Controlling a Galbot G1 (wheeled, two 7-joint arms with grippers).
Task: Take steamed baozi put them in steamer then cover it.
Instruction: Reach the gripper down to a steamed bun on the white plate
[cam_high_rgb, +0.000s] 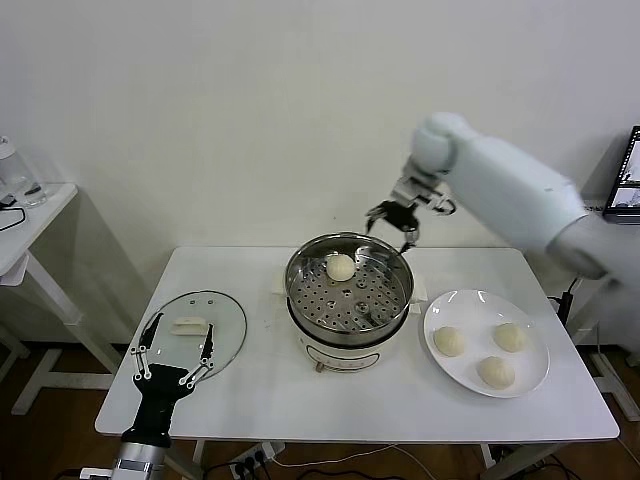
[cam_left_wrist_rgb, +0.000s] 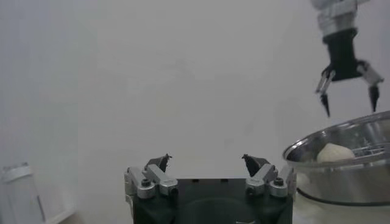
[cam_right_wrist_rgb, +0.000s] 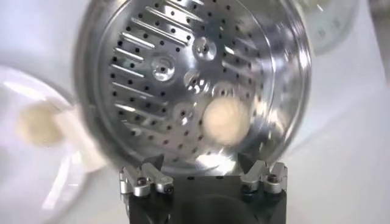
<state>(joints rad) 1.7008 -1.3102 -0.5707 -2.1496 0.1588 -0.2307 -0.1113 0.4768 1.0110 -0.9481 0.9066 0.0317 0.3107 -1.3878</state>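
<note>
The steamer (cam_high_rgb: 345, 335) stands mid-table with one baozi (cam_high_rgb: 340, 267) on its perforated floor toward the back. My right gripper (cam_high_rgb: 392, 222) hangs open and empty just above the pot's back rim. In the right wrist view the same baozi (cam_right_wrist_rgb: 224, 120) lies on the steamer floor (cam_right_wrist_rgb: 158, 91) below the right gripper (cam_right_wrist_rgb: 201, 161). Three more baozi (cam_high_rgb: 448, 341) (cam_high_rgb: 509, 336) (cam_high_rgb: 495, 371) rest on the white plate (cam_high_rgb: 480, 305). The glass cover (cam_high_rgb: 225, 320) lies flat at the table's left. My left gripper (cam_high_rgb: 183, 330) (cam_left_wrist_rgb: 206, 159) is open over it, holding nothing.
The white table (cam_high_rgb: 300, 400) holds everything. The plate sits right of the steamer, close to its base. A small side table (cam_high_rgb: 30, 215) stands further left, and a screen (cam_high_rgb: 628, 180) shows at the right edge. A white wall is behind.
</note>
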